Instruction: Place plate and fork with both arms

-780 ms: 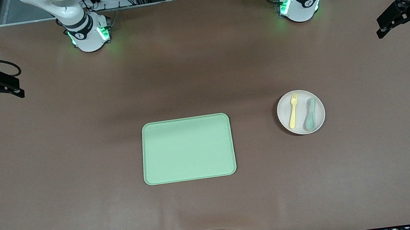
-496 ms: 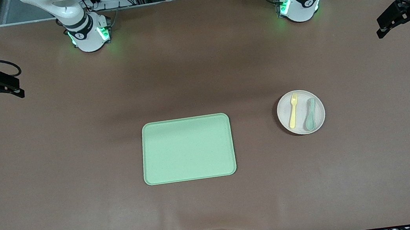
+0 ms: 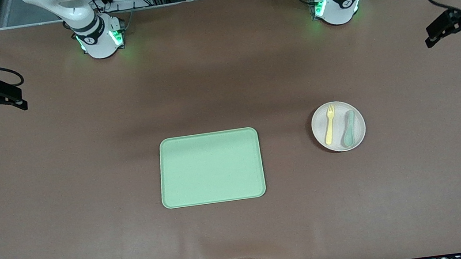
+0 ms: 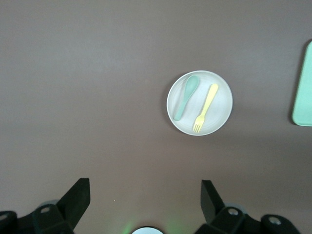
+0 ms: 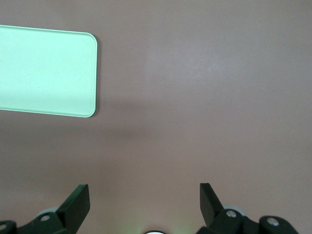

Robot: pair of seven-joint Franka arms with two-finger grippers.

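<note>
The round pale speckled plate [image 3: 338, 126] lies on the brown table toward the left arm's end. On it lie the pale yellow fork [image 3: 329, 124] and a muted green spoon [image 3: 349, 128], side by side. In the left wrist view the plate [image 4: 200, 103] holds the fork [image 4: 206, 107] and spoon [image 4: 185, 97]. My left gripper [image 3: 450, 24] hangs open and empty in the air at the table's left-arm end; its fingers [image 4: 77, 197] show wide apart. My right gripper [image 3: 1, 95] hangs open and empty over the right-arm end; its fingers [image 5: 78, 202] stand wide apart.
A rectangular light-green tray [image 3: 210, 167] lies in the middle of the table, empty; it also shows in the right wrist view [image 5: 46, 70] and at the edge of the left wrist view [image 4: 303, 85]. The arms' green-lit bases [image 3: 99, 37] stand along the table's edge farthest from the front camera.
My left gripper has shifted slightly, sinking and turning at the table's end. The right arm, plate, fork and tray have not moved.
</note>
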